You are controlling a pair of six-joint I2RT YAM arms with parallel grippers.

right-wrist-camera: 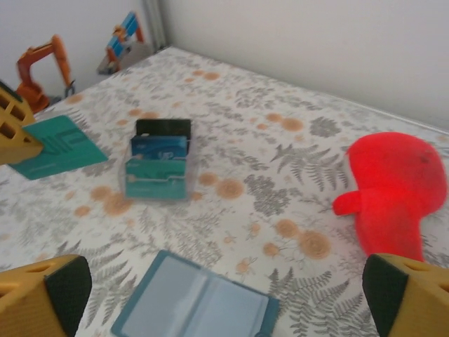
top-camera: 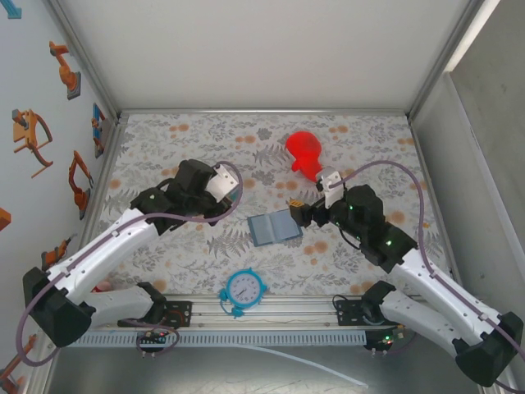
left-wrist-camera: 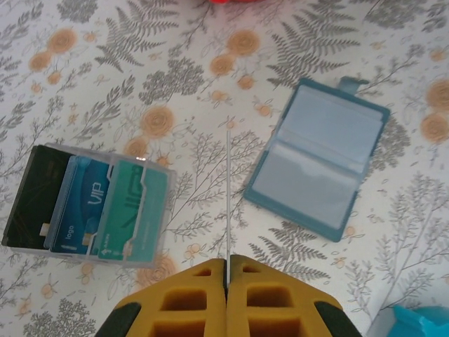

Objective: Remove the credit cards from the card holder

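Left gripper (left-wrist-camera: 226,265) is pinching a teal card (right-wrist-camera: 56,144), likely bound for the card pile (left-wrist-camera: 91,203); right gripper (right-wrist-camera: 224,295) is hanging wide open above the unfolded card holder (left-wrist-camera: 316,161).

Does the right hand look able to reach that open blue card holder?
Probably yes. The right hand is open right beside the card holder, which lies flat with nothing between them. The red toy sits farther back, and the left hand, shut on a teal card, is off to the side.
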